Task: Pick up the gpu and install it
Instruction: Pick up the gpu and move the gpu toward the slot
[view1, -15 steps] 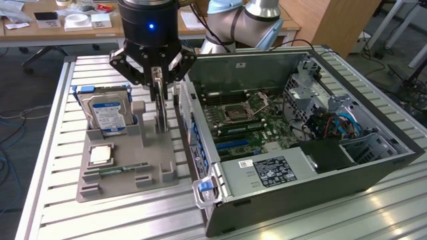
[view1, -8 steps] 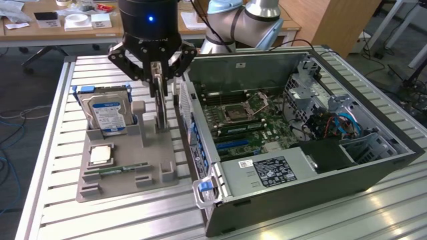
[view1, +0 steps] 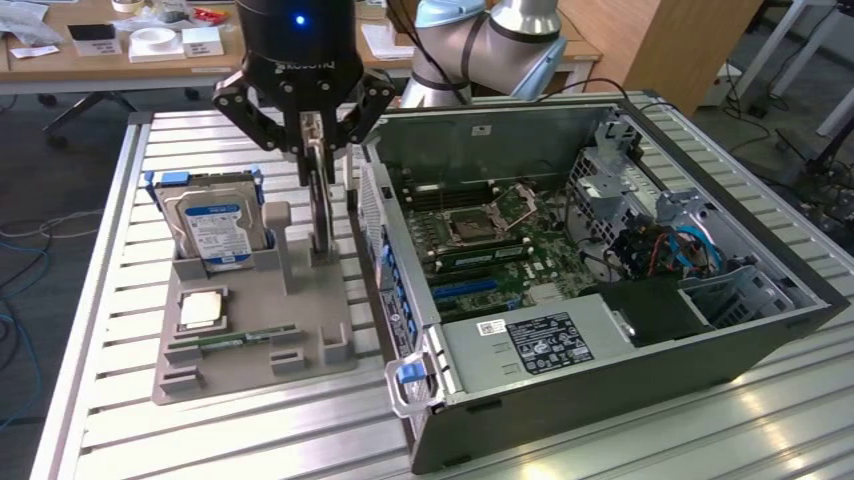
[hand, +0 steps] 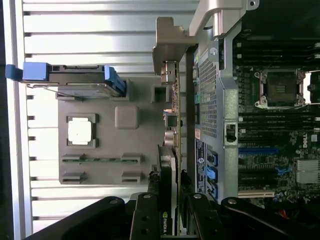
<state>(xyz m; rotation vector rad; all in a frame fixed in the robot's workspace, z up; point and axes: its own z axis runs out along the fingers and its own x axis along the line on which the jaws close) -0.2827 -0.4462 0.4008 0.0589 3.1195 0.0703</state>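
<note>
Fingers (hand: 146, 212) clamped on the gpu (view1: 322, 215), one on each flat face, at the cooler end. Card stands just outside the computer case (view1: 587, 395), faces parallel to the case's outer wall, over the grey holder (view1: 254, 350). Its long axis runs from the fingers away to the silver bracket (hand: 170, 42). Exterior view gives me a thin upright strip reaching the holder; I can't tell if it's lifted clear. Wrist view adds the blue slots (hand: 257, 150) inside the case, beyond that wall.

Matt plastic tray (view1: 304, 308), ribbed shiny metal table (view1: 120, 425), dull metal bracket (hand: 167, 47) on gpu (hand: 167, 165)
</note>
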